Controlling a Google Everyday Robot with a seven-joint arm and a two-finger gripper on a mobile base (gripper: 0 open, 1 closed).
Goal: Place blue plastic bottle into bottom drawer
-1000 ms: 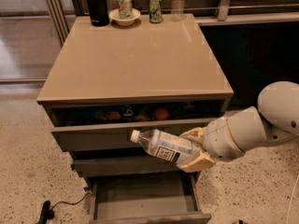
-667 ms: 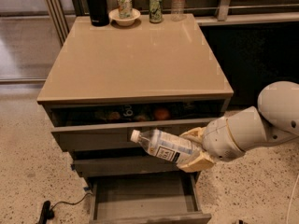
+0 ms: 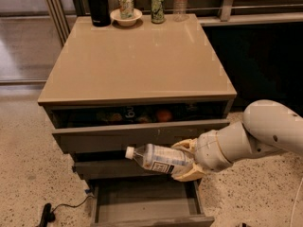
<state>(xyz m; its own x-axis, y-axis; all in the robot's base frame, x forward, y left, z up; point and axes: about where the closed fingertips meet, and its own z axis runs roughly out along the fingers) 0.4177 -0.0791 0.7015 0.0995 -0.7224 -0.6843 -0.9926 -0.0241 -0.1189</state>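
Note:
My gripper (image 3: pixel 187 161) comes in from the right on a white arm and is shut on the blue plastic bottle (image 3: pixel 158 158). The bottle lies almost level, white cap pointing left, its pale label with a dark text panel facing me. It hangs in front of the middle drawer, above the bottom drawer (image 3: pixel 147 200), which is pulled out and shows a bare grey inside. The bottle's base is hidden between my cream fingers (image 3: pixel 188 173).
The top drawer (image 3: pixel 142 135) is slightly open with fruit inside. On the cabinet top (image 3: pixel 137 60) at the back stand a black flask (image 3: pixel 97 4), a bowl with a can (image 3: pixel 126 14), a green can (image 3: pixel 157 7) and a clear water bottle (image 3: pixel 180 2). A black cable (image 3: pixel 52 211) lies on the floor at left.

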